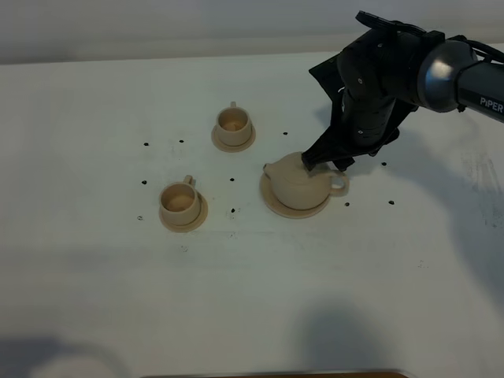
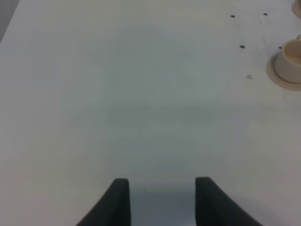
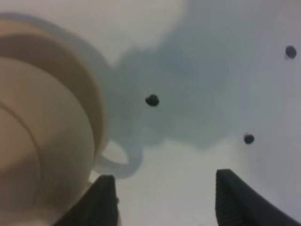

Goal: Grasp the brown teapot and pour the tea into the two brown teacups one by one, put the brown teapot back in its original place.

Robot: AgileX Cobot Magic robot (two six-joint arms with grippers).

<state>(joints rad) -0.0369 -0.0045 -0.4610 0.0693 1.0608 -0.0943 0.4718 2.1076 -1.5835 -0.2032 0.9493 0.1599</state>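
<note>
The brown teapot [image 1: 298, 181] sits upright on its wide tan saucer [image 1: 275, 205] right of the table's middle, spout to the left and loop handle [image 1: 339, 185] to the right. My right gripper [image 1: 323, 161] hovers just above the teapot near its handle side. In the right wrist view the right gripper [image 3: 164, 197] is open and empty, with the teapot [image 3: 47, 141] and its handle [image 3: 115, 160] beside one finger. The two brown teacups [image 1: 234, 121] [image 1: 179, 200] stand on small saucers to the left. My left gripper [image 2: 162, 200] is open over bare table.
Small black dots [image 1: 233, 179] mark the white table around the tea set. One teacup on its saucer [image 2: 288, 66] shows at the edge of the left wrist view. The right arm's dark body [image 1: 394, 71] reaches in from the back right.
</note>
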